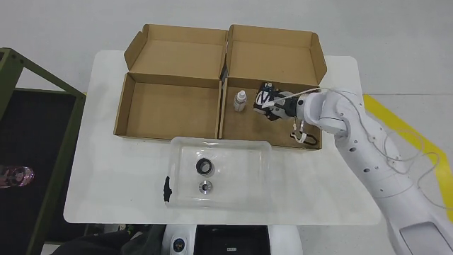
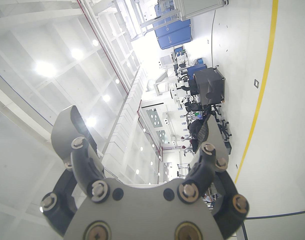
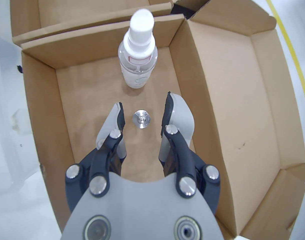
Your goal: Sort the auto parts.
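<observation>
My right gripper (image 1: 263, 102) (image 3: 144, 107) hangs part open above the right cardboard box (image 1: 304, 60) (image 3: 244, 101). A small round metal part (image 3: 141, 119) lies on the box floor below the open fingers, not gripped. A clear spray bottle (image 1: 241, 100) (image 3: 138, 58) with a white cap stands upright just beyond it. A clear plastic tray (image 1: 182, 184) at the front of the table holds a black ring-shaped part (image 1: 205, 166) and a round metal part (image 1: 205, 188). My left gripper (image 2: 142, 126) is open with nothing between its fingers, pointing up at the room.
The left cardboard box (image 1: 170, 110) stands beside the right one, both with lids folded back. A small black piece (image 1: 167, 188) lies at the tray's left edge. A dark green frame (image 1: 28, 149) stands left of the white table (image 1: 106, 170).
</observation>
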### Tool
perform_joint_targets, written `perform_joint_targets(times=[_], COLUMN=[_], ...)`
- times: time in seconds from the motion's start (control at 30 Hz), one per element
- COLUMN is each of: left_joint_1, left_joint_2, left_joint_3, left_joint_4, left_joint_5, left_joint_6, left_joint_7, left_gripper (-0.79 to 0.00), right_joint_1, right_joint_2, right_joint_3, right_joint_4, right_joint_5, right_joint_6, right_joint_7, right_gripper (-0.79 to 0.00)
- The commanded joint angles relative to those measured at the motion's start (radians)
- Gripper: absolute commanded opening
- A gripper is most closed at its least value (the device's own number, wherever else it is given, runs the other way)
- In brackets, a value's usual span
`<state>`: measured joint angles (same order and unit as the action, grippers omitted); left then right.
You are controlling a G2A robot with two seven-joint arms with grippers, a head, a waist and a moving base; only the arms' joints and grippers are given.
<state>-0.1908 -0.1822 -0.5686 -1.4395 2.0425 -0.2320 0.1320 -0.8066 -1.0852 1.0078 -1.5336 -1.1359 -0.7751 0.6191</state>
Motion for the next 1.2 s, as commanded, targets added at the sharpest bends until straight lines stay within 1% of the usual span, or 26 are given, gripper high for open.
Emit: perform_joint_targets(times=[0.0,0.17,0.33,0.47,0.53,0.7,0.93,1.17], left_joint_1=[0.0,0.0,0.0,0.0,0.0,0.0,0.0,0.0], left_joint_2=[0.0,0.0,0.0,0.0,0.0,0.0,0.0,0.0], left_joint_3=[0.0,0.0,0.0,0.0,0.0,0.0,0.0,0.0], left_joint_4=[0.0,0.0,0.0,0.0,0.0,0.0,0.0,0.0], left_joint_5=[0.0,0.0,0.0,0.0,0.0,0.0,0.0,0.0], left_joint_6=[0.0,0.0,0.0,0.0,0.0,0.0,0.0,0.0], left_joint_7=[0.0,0.0,0.0,0.0,0.0,0.0,0.0,0.0], left_gripper=[0.0,0.0,0.0,0.0,0.0,0.0,0.0,0.0], right_joint_1=[-0.024,-0.091,-0.175,-0.226,-0.247,-0.277,-0.263,-0.252], right_joint_2=[0.008,0.023,0.035,0.039,0.039,0.033,0.018,0.003], right_joint_3=[0.027,0.084,0.131,0.134,0.12,0.061,-0.046,-0.136], right_joint_4=[-0.046,-0.166,-0.276,-0.332,-0.357,-0.396,-0.401,-0.399], right_joint_5=[0.013,0.044,0.056,0.064,0.057,0.033,-0.01,-0.056], right_joint_6=[-0.01,0.002,0.018,0.018,0.015,0.018,0.01,0.014], right_joint_7=[0.007,-0.016,-0.072,-0.115,-0.126,-0.148,-0.143,-0.123], right_gripper=[-0.465,-0.431,-0.453,-0.462,-0.474,-0.474,-0.462,-0.471])
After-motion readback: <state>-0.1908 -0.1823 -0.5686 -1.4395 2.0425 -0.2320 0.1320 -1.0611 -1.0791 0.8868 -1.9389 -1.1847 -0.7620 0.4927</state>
